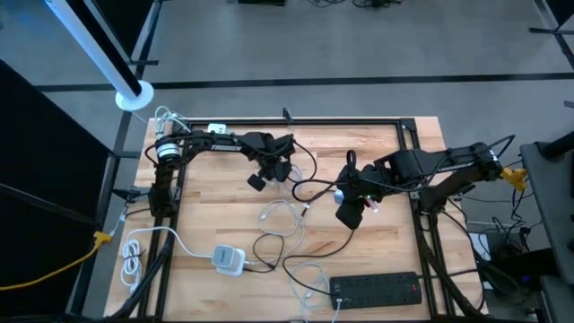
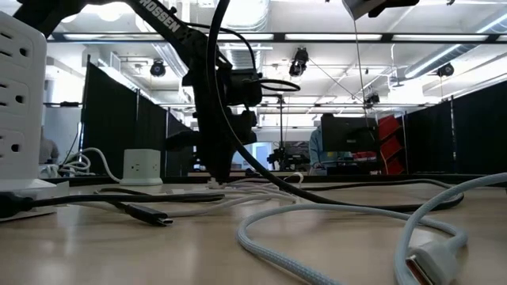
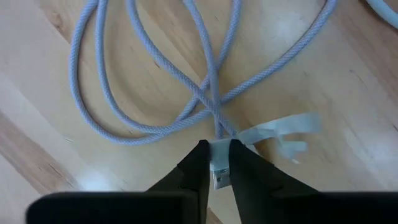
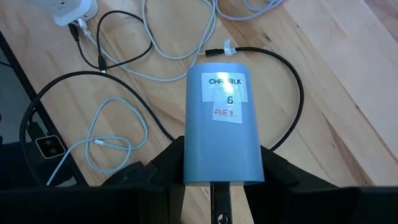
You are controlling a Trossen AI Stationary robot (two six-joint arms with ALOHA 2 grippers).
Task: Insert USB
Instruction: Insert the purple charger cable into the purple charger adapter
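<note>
Left gripper (image 3: 216, 163) fingers pinch the USB plug (image 3: 220, 176) just above the worktop (image 3: 348, 93). Right gripper (image 4: 219, 171) fingers clamp the blue charger (image 4: 224, 127) near the plug; insertion not yet done, judging by the gap

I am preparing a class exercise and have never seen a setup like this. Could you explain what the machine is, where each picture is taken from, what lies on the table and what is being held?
It is a robot with two dark arms at a wooden table.

One picture looks straight down, one looks level across the tabletop, and two come from cameras on the wrists.

On the table lie white cables, a white adapter and a black power strip.

The left gripper is shut on a USB plug of a pale braided cable.

The right gripper is shut on a blue block labelled 6, above a black cable.
</note>
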